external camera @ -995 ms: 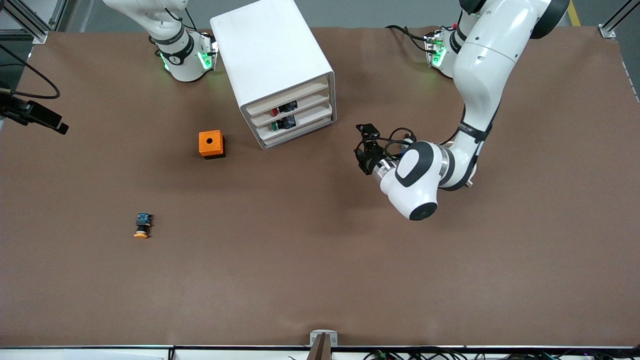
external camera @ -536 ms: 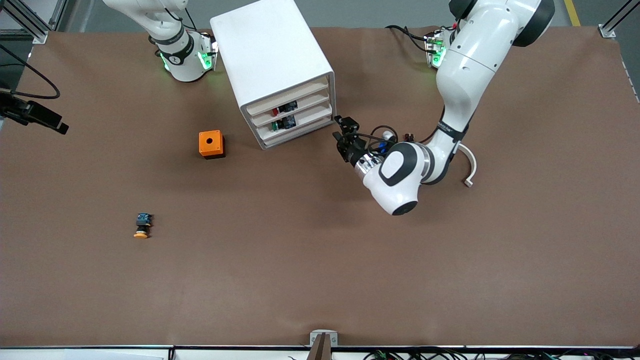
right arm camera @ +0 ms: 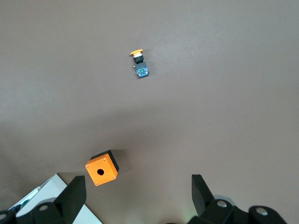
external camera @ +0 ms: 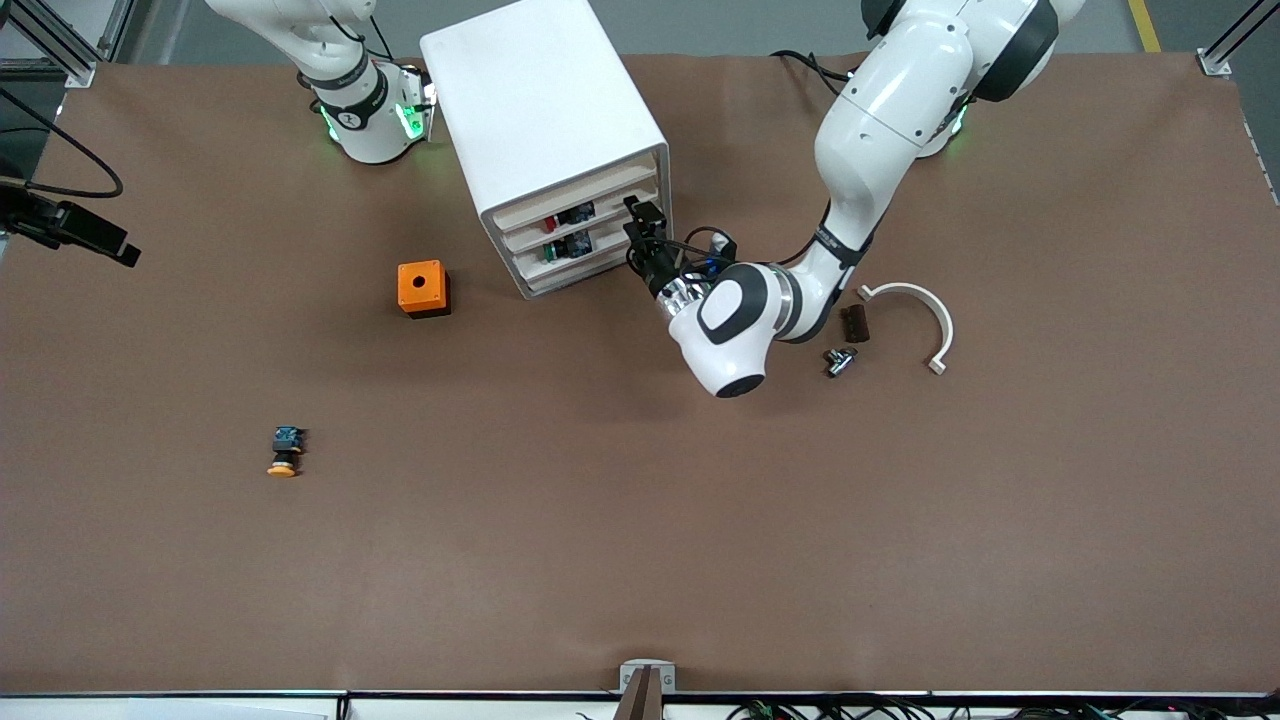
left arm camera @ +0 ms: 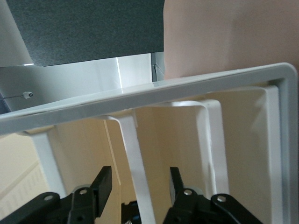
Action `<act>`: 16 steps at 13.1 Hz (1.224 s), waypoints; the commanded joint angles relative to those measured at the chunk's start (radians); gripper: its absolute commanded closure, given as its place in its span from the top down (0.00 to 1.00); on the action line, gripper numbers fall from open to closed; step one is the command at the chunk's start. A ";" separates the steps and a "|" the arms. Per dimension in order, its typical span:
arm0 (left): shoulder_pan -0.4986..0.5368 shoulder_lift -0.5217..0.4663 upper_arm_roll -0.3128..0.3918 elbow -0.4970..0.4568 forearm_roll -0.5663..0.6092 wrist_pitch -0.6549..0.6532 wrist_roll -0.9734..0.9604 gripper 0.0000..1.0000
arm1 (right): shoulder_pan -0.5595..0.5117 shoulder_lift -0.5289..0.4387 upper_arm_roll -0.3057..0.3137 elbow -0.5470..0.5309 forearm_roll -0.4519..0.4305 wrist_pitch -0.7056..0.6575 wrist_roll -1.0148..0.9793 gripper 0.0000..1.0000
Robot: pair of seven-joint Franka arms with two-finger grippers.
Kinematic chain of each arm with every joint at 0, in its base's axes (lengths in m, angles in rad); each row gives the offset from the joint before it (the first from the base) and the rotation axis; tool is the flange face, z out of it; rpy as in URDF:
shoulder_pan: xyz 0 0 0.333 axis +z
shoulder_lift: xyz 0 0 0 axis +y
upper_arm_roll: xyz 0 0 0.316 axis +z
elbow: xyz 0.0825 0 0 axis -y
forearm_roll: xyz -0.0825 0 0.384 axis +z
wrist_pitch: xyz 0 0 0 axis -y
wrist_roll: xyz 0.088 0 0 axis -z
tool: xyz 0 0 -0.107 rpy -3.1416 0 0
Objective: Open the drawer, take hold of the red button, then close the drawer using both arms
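Note:
The white cabinet (external camera: pixel 545 120) stands near the robots' bases, with its drawer fronts facing the front camera and the left arm's end. The drawer (external camera: pixel 615 212), second tier from the top, is shut. The red-capped button (external camera: pixel 551 222) shows inside it. My left gripper (external camera: pixel 641 222) is open at the drawer fronts, at the cabinet's corner toward the left arm's end. In the left wrist view my left gripper (left arm camera: pixel 138 182) straddles a white drawer front edge (left arm camera: pixel 135 154); I cannot tell which tier. My right gripper (right arm camera: pixel 139 191) is open and empty, high over the orange box (right arm camera: pixel 102 167).
The orange box (external camera: pixel 423 288) sits beside the cabinet, toward the right arm's end. An orange-capped button (external camera: pixel 285 452) lies nearer the front camera. A green-capped part (external camera: pixel 550 251) is in the third tier. A white curved piece (external camera: pixel 945 318), brown block (external camera: pixel 853 322) and metal part (external camera: pixel 838 358) lie by the left arm.
My left arm has swung toward the cabinet, bringing its gripper from over the table to the drawer fronts. Small parts it covered now show. The right arm has not moved.

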 commanded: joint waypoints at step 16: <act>0.166 0.041 0.036 0.137 -0.023 0.025 0.019 0.56 | 0.114 0.087 0.021 0.027 0.080 0.025 0.414 1.00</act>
